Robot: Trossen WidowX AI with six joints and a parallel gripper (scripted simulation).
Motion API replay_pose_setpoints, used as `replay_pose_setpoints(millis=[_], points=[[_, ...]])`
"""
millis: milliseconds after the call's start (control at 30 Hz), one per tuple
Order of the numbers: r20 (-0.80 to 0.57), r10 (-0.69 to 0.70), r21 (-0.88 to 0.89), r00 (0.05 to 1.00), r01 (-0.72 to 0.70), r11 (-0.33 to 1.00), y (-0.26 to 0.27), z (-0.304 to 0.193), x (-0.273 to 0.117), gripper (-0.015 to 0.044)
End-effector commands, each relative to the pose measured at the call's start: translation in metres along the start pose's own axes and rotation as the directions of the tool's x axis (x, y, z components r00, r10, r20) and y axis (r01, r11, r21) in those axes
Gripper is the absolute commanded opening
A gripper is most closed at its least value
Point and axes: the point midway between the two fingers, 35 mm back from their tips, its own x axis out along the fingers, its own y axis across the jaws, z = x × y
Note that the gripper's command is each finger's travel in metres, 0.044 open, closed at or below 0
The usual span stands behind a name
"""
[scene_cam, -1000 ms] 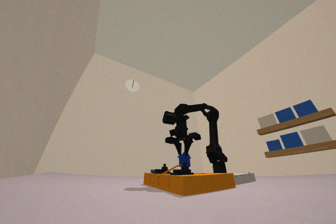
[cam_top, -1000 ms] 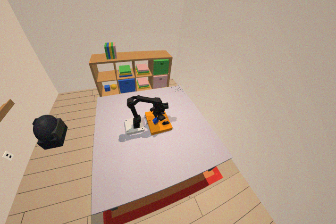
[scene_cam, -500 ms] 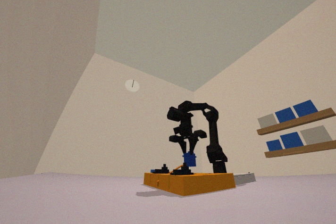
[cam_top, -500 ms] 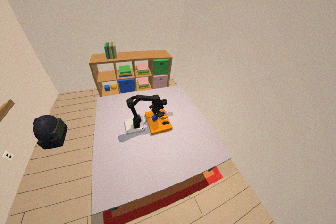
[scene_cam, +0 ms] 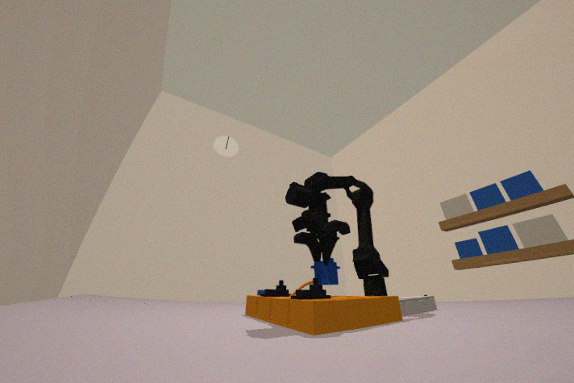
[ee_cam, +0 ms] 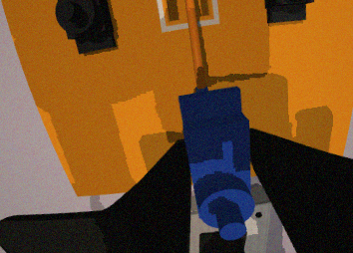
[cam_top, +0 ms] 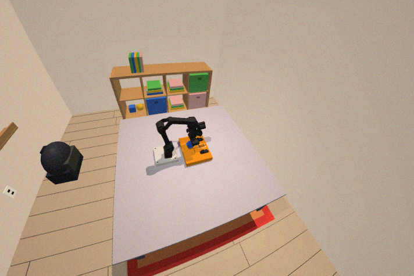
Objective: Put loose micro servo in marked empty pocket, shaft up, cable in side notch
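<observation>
The blue micro servo is held upright above the deck, its ears near the top and its output shaft toward the wrist camera. My gripper is shut on it. The servo's underside is clear of the orange deck. Its orange cable runs away from the body and crosses over the white-outlined pocket. The pocket lies ahead of the servo in the wrist view, only partly in frame; its side notch cannot be made out.
Black parts with round tops stand on the deck on both sides of the pocket, one at left and one at right in the wrist view. A small blue part shows on the deck. The arm's pale base plate is beside the deck.
</observation>
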Motion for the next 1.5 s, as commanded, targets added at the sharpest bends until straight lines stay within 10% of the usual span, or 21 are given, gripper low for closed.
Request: replay_pose_setpoints(millis=[0, 1467], points=[[0.0, 0.0, 0.021, 1.0, 0.0, 1.0, 0.0, 0.0, 0.0, 0.0], [0.01, 0.0, 0.021, 1.0, 0.0, 1.0, -0.002, 0.109, 0.016, 0.0]])
